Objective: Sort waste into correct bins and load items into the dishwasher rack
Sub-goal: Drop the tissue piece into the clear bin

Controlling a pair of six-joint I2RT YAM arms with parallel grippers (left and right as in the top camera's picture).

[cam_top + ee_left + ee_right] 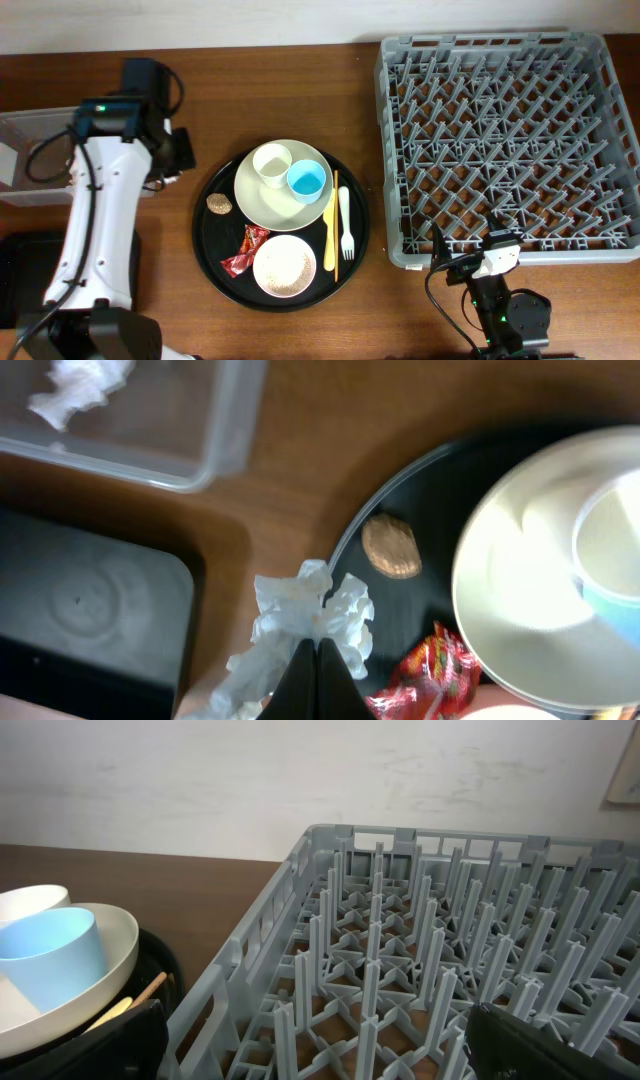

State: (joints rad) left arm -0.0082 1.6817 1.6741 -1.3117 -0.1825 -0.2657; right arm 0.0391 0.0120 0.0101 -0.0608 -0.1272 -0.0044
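Brown wooden counter (300, 60) — left tool (316, 660) pinching crumpled white paper tissue (290, 610), thin hold may slip — right tool (330, 1045) spread.

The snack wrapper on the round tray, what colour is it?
The snack wrapper is red, clearest in the left wrist view.

- The grey rack (400, 960) of upright pegs fills the centre and right.
- Left of the rack, a blue cup (50, 955) sits on a cream plate (112, 945), with a cream cup (30, 900) behind it.
- A round black tray (165, 960) lies under the plate.
- The brown counter (150, 885) runs behind the rack.
- The right end effector (320, 1045) has its dark fingers (560, 1045) wide apart, low before the rack.
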